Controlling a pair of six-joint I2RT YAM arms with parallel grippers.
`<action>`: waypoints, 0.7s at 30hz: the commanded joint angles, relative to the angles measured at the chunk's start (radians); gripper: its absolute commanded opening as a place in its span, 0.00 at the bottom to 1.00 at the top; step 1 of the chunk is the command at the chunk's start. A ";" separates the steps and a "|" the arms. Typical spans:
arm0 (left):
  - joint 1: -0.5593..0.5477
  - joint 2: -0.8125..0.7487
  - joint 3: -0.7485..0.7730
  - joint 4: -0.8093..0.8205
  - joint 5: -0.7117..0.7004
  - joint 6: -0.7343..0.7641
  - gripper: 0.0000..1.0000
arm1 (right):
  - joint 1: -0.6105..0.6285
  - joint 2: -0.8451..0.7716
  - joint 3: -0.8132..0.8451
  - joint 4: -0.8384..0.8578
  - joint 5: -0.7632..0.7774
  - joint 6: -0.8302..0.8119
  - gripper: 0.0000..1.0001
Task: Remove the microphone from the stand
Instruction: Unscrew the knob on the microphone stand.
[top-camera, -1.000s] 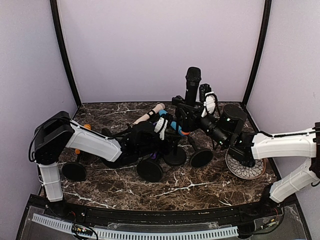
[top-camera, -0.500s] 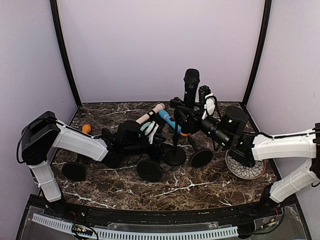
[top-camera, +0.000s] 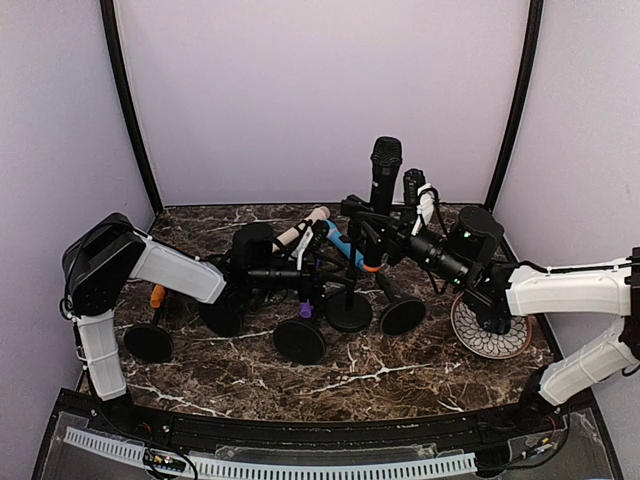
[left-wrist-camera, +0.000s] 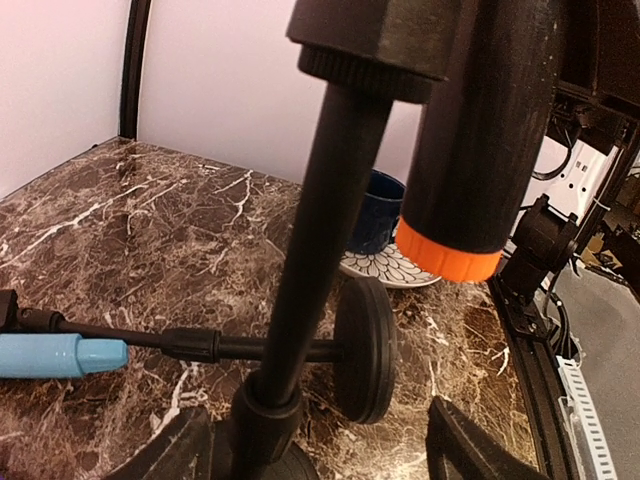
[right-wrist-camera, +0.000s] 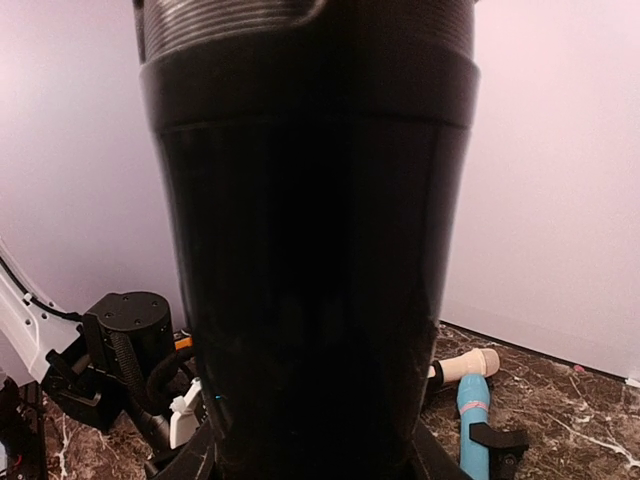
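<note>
Gripping the black microphone (right-wrist-camera: 310, 250) by its barrel, the right tool (top-camera: 398, 228) holds it upright beside the stand (left-wrist-camera: 310, 250) pole, above the tabletop's (top-camera: 400, 370) middle. The left tool (left-wrist-camera: 320, 450) straddles that pole, jaws apart.

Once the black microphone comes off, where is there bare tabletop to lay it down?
Bare marble tabletop runs along the near edge, in front of the stand bases. A smaller patch lies in the back left corner. Middle and right are crowded: stands, the lying blue microphone, the patterned plate.
</note>
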 joint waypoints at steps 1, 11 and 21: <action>0.008 0.020 0.062 -0.013 0.048 0.061 0.75 | 0.002 -0.009 -0.008 0.011 -0.098 0.061 0.03; 0.008 0.064 0.091 -0.059 -0.005 0.118 0.47 | 0.000 -0.013 0.001 0.007 -0.100 0.056 0.03; 0.005 0.071 0.077 -0.069 -0.025 0.135 0.23 | 0.001 -0.033 0.019 -0.032 -0.053 0.019 0.61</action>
